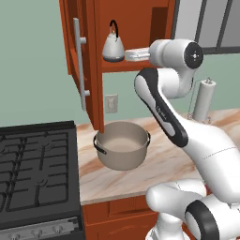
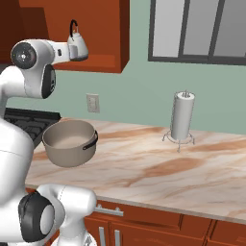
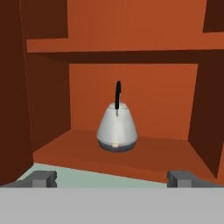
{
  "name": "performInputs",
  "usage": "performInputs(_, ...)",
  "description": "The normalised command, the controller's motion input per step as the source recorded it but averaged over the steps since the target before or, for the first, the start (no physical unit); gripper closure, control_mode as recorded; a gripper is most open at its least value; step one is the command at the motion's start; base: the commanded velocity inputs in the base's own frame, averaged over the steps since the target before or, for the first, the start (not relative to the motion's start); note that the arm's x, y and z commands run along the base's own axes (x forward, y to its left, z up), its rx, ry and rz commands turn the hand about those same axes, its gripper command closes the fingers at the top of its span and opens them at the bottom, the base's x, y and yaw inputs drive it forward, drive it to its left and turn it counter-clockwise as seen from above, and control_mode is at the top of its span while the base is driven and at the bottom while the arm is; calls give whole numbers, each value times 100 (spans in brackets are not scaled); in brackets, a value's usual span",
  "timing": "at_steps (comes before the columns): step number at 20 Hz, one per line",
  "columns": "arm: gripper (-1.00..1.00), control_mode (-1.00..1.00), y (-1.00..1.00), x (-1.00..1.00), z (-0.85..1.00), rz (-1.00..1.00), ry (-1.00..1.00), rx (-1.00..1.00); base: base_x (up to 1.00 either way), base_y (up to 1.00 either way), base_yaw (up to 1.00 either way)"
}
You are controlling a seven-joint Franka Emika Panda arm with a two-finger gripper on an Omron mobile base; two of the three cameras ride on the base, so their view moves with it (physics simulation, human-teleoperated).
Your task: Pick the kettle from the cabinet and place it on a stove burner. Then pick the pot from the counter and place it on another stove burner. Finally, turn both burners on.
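Note:
The small silvery kettle (image 3: 117,127) with a black arched handle stands upright on the lower shelf of the open cabinet (image 3: 153,103). It also sits on that shelf in the left base view, kettle (image 1: 113,47). My gripper (image 3: 113,179) is open, level with the shelf edge and facing the kettle from a short way off, with nothing between its fingertips (image 3: 42,178). From the left base the gripper (image 1: 129,55) is just right of the kettle. The wide grey-beige pot (image 1: 123,146) rests on the counter (image 1: 159,168) below. The black stove burners (image 1: 33,164) lie left of the pot.
The cabinet door (image 1: 86,56) hangs open to the left, its silver bar handle (image 1: 79,63) facing out and its lower edge just above the pot's rim. A paper towel holder (image 2: 182,115) stands on the counter to the right. A wall outlet (image 2: 92,102) is behind the pot.

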Motion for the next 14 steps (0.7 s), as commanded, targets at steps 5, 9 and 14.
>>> performInputs(5, -100, -100, 0, 27, 2, 1, 0, 0, 0, 0, 0)
performInputs(9, -100, -100, 0, 29, 6, 0, 0, 0, 0, 0, 0)
performInputs(14, -100, -100, 0, 34, 3, 1, 0, 0, 0, 0, 0)
